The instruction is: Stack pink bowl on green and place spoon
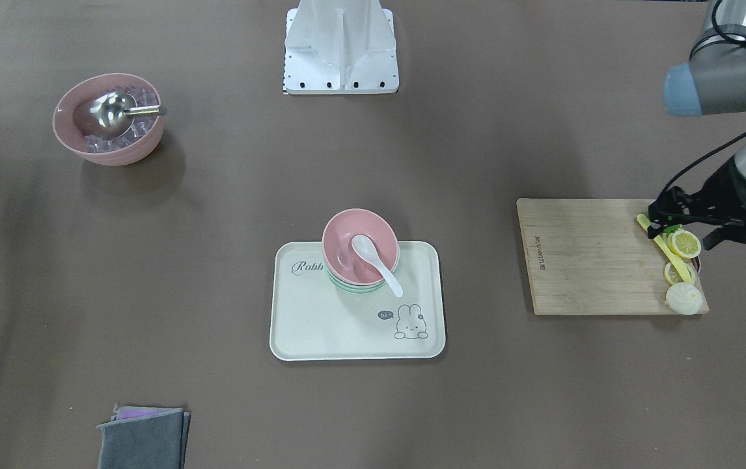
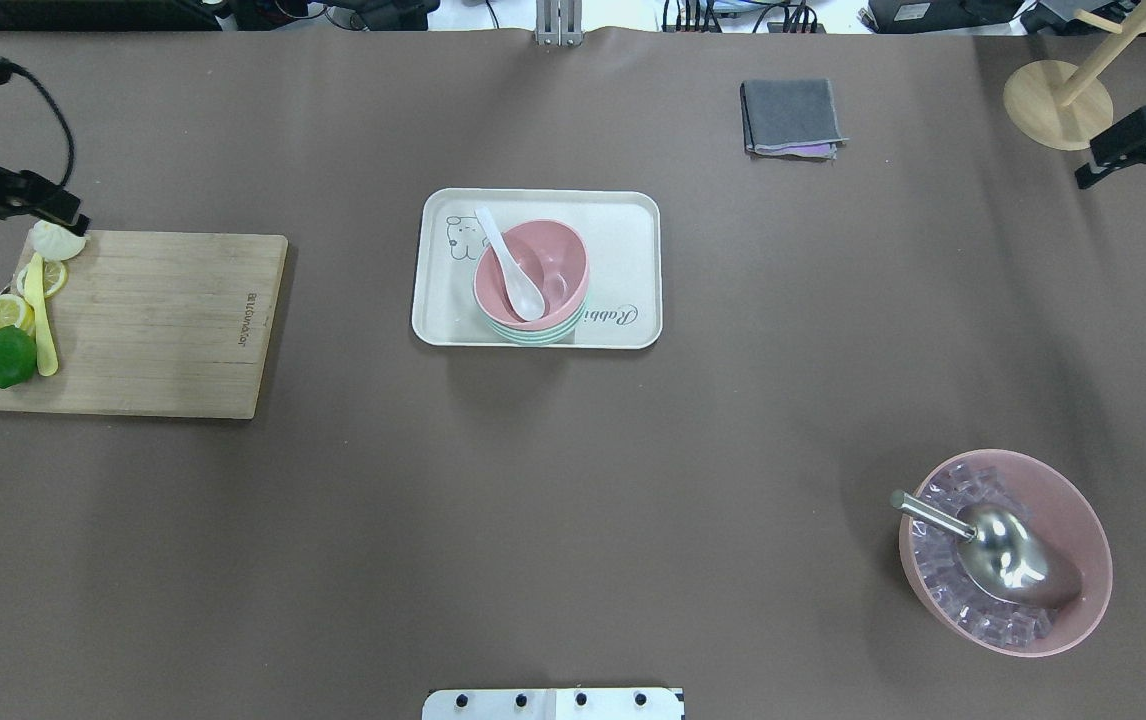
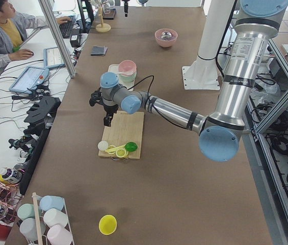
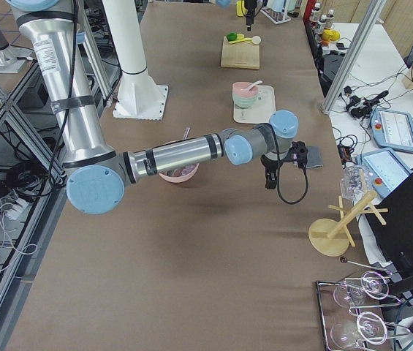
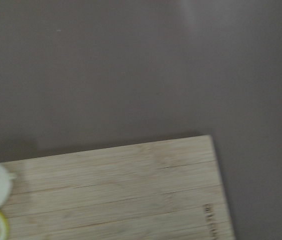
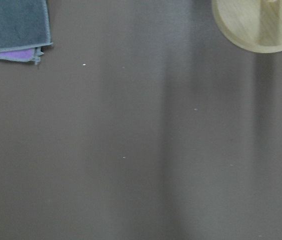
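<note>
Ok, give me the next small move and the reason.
Probably none on the objects: just park both arms. The pink bowl already sits in the green bowl on the tray, the spoon rests in it, and the left gripper and right gripper are well clear.

Cutting board (image 2: 153, 320), folded grey cloth (image 2: 790, 115)
</note>
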### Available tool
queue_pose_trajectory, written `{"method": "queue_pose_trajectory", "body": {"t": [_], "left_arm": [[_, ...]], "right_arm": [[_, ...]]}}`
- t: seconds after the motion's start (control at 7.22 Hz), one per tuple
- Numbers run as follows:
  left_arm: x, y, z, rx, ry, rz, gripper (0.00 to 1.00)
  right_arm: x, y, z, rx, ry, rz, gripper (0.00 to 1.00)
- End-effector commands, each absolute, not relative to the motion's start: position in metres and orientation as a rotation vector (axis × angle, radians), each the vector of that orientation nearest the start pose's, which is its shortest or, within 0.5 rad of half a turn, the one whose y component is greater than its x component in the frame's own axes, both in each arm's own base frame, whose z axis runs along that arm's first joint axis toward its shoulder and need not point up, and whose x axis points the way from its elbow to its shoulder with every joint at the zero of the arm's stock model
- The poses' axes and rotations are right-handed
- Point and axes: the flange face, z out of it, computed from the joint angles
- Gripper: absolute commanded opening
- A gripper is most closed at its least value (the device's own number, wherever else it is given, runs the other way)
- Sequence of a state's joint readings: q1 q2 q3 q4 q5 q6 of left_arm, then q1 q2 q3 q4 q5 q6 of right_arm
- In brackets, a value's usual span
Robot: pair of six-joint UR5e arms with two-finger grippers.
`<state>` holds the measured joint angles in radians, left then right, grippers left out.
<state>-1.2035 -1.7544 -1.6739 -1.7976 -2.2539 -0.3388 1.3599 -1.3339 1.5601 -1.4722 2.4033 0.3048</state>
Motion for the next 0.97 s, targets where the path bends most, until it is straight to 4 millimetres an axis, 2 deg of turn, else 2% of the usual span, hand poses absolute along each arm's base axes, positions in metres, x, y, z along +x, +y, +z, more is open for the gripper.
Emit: {"method": "queue_pose_trajectory", "body": {"t": [0.0, 0.14, 0.28, 0.42, 0.83], "left_arm": [[0.059, -0.564, 0.534, 0.177, 0.773, 0.255, 0.98], [0.038, -0.559, 0.555, 0.152, 0.79, 0.23, 0.98], [0.035, -0.535, 0.586, 0.107, 0.787, 0.212, 0.98], [0.033, -0.533, 0.592, 0.102, 0.782, 0.211, 0.98], [0.032, -0.534, 0.586, 0.109, 0.782, 0.203, 0.98]], "right_arm": [[-0.026, -0.596, 0.563, 0.089, -0.818, -0.091, 1.0], [-0.025, -0.594, 0.569, 0.082, -0.804, -0.087, 1.0], [-0.024, -0.589, 0.577, 0.072, -0.801, -0.084, 1.0], [-0.023, -0.583, 0.586, 0.064, -0.8, -0.081, 1.0], [-0.023, -0.581, 0.588, 0.062, -0.8, -0.08, 1.0]]}}
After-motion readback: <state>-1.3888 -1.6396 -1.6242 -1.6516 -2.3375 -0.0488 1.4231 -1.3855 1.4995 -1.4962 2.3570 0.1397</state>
